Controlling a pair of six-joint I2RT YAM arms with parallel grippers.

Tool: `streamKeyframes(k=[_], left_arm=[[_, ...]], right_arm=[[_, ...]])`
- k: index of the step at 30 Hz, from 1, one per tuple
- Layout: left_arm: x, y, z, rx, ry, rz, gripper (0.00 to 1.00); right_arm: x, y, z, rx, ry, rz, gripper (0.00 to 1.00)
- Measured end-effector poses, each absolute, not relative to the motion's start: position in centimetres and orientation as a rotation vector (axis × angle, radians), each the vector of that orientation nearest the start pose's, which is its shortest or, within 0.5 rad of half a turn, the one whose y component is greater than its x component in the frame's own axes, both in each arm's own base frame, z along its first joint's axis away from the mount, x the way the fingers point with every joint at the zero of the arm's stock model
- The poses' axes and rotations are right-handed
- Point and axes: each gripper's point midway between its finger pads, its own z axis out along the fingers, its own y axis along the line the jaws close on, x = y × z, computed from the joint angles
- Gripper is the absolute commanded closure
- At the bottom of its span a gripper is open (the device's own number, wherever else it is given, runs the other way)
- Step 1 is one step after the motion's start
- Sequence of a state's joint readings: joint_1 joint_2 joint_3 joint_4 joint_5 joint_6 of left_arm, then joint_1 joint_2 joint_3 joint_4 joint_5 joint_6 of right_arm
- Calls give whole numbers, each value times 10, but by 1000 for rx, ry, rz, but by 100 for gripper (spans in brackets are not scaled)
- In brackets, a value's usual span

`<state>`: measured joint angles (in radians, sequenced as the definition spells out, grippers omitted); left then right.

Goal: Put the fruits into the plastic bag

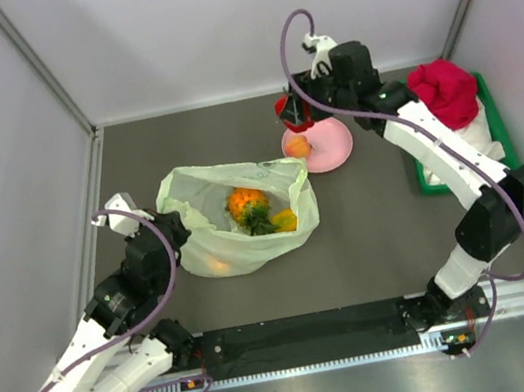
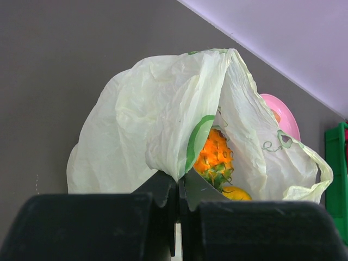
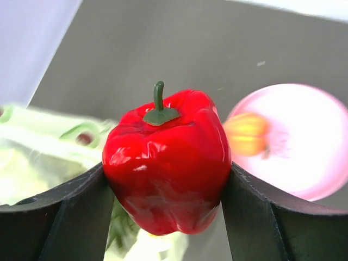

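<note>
Looking down from the top view, the plastic bag (image 1: 197,199) lies open on the table in front of the left arm, and the left gripper (image 1: 175,232) sits at its left edge. Inside the bag are the small pineapple (image 1: 246,202) and a yellow fruit (image 1: 284,219); an orange patch showing through the plastic lower down may be another fruit, though I cannot tell for sure. Beyond the bag, the right gripper (image 1: 294,111) hangs over the pink plate (image 1: 335,148) with the red fruit (image 1: 286,111) in it, and one orange-yellow fruit (image 1: 298,147) lies on that plate. A red cloth (image 1: 445,91) rests on the green tray (image 1: 494,114) at the far right. From the left wrist, the jaws are closed together, and a fold of the bag's rim seems pinched between them, keeping the mouth lifted so that the pineapple and the yellow fruit show inside. From the right wrist, the two fingers clamp the red fruit by its sides, clear of the plate, with the bag blurred below and to the left. By my reckoning the task is more than half done: at least two fruits are bagged, the red one is lifted but not yet over the opening, and the fruit on the plate is left to fetch.
</note>
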<state>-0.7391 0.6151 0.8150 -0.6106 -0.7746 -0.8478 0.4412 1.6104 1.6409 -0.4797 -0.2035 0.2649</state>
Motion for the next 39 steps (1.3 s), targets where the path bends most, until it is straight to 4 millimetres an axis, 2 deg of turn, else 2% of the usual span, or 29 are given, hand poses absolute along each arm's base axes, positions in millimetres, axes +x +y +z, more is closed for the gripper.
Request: streamKeyframes(k=[3, 9, 16, 22, 27, 32, 39], left_arm=[[234, -77, 260, -584, 1780, -330, 100], [234, -78, 260, -588, 1781, -339, 100], [233, -79, 260, -592, 1781, -348, 100], [233, -81, 260, -609, 1778, -367, 100], [232, -80, 262, -615, 1772, -380, 100], [232, -80, 263, -616, 1769, -384, 100], [231, -80, 263, -617, 1768, -385, 100]], right_arm=[[386, 272, 298, -394, 2054, 697, 58], [344, 312, 279, -520, 2091, 766, 58], [305, 337, 259, -608, 2142, 845, 59], [289, 345, 253, -642, 2156, 880, 59], [271, 359, 249, -708, 2159, 916, 59], [260, 384, 231, -802, 2196, 927, 60], [255, 407, 204, -875, 2276, 899, 60]])
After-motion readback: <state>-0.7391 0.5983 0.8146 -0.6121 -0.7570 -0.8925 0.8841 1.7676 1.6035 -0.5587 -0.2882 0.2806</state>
